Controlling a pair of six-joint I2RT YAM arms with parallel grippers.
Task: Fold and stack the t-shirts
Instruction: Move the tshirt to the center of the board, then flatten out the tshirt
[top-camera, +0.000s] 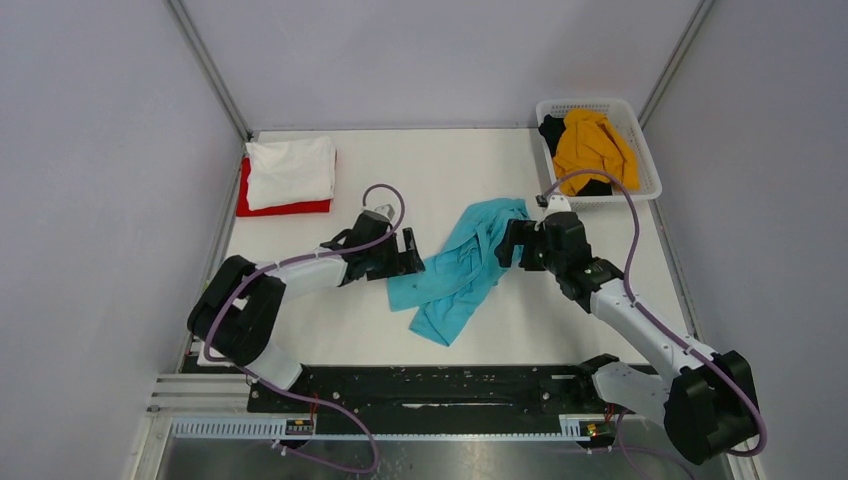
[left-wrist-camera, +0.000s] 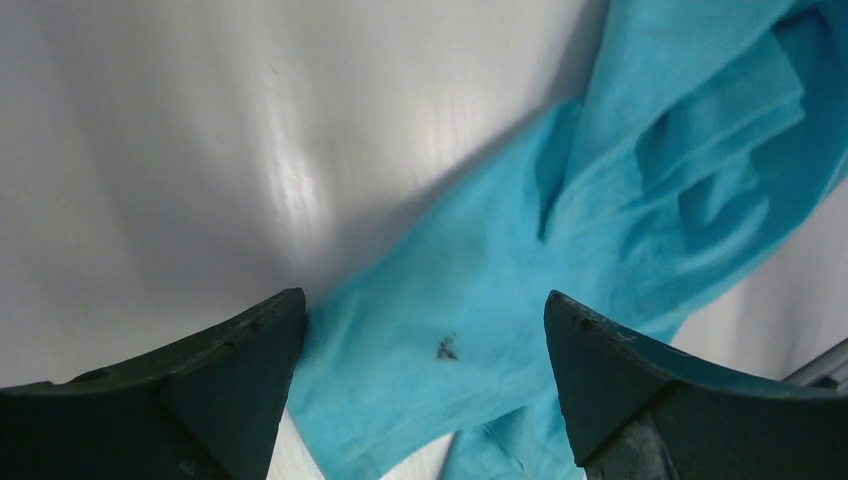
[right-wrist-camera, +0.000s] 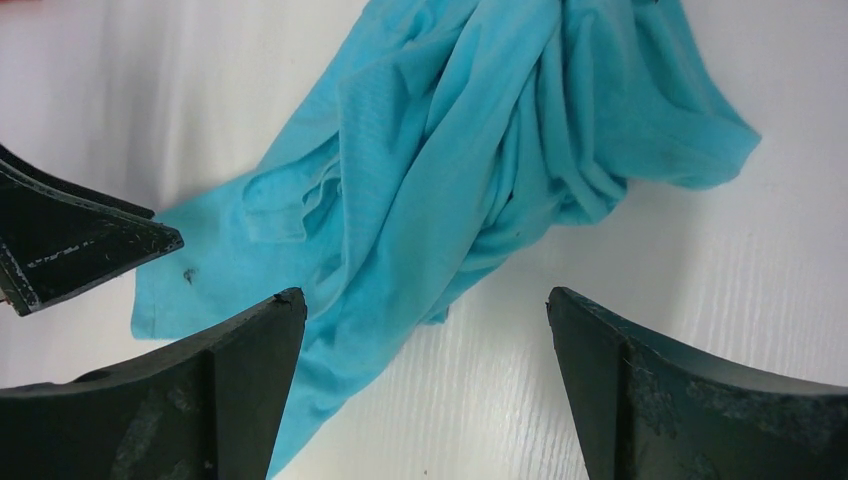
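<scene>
A crumpled turquoise t-shirt (top-camera: 462, 265) lies in the middle of the white table. It also shows in the left wrist view (left-wrist-camera: 560, 230) and the right wrist view (right-wrist-camera: 470, 150). My left gripper (top-camera: 408, 255) is open at the shirt's left edge, its jaws wide apart above a corner with a small dark mark (left-wrist-camera: 445, 348). My right gripper (top-camera: 508, 243) is open at the shirt's upper right end, empty, over cloth and bare table. A folded white shirt (top-camera: 291, 170) lies on a folded red shirt (top-camera: 285, 207) at the back left.
A white basket (top-camera: 645, 160) at the back right holds an orange shirt (top-camera: 592, 145) and a black one (top-camera: 553, 130). The left gripper's finger (right-wrist-camera: 70, 240) shows at the left edge of the right wrist view. Grey walls enclose the table.
</scene>
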